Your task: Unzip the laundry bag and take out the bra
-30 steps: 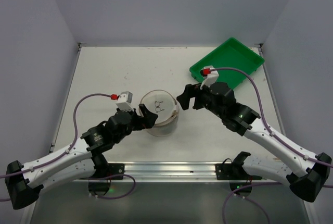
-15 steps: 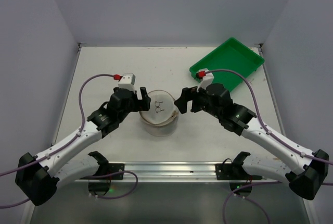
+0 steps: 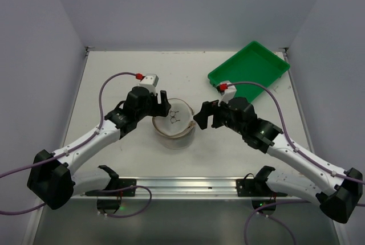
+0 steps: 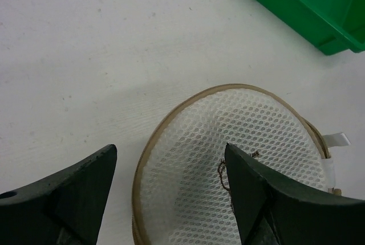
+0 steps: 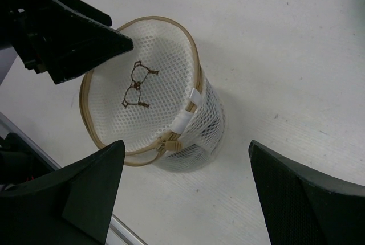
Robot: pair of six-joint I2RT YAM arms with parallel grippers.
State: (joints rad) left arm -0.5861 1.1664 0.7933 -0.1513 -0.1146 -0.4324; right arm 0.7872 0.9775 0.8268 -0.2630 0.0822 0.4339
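The laundry bag point(image 3: 175, 124) stands as a short white mesh cylinder with a tan rim, its round face with the small bra drawing turned up. My left gripper point(image 3: 161, 106) is open above the bag's far-left rim, and in the left wrist view point(image 4: 170, 148) its jaws straddle that rim over the mesh face point(image 4: 194, 171). My right gripper point(image 3: 204, 115) is open just right of the bag, apart from it. In the right wrist view point(image 5: 187, 145) the bag point(image 5: 148, 97) lies ahead with its tan zipper pull point(image 5: 174, 141) at the near rim, zip closed. The bra is hidden inside.
A green rectangular tray point(image 3: 249, 68) sits at the back right, and its corner shows in the left wrist view point(image 4: 308, 0). The left gripper's dark fingers point(image 5: 85, 34) reach in over the bag's far rim. A metal rail point(image 3: 188, 185) runs along the near edge.
My left arm has swung from the bag's near-left side round to its far-left rim. My right gripper has shifted slightly. The bag has stayed where it was.
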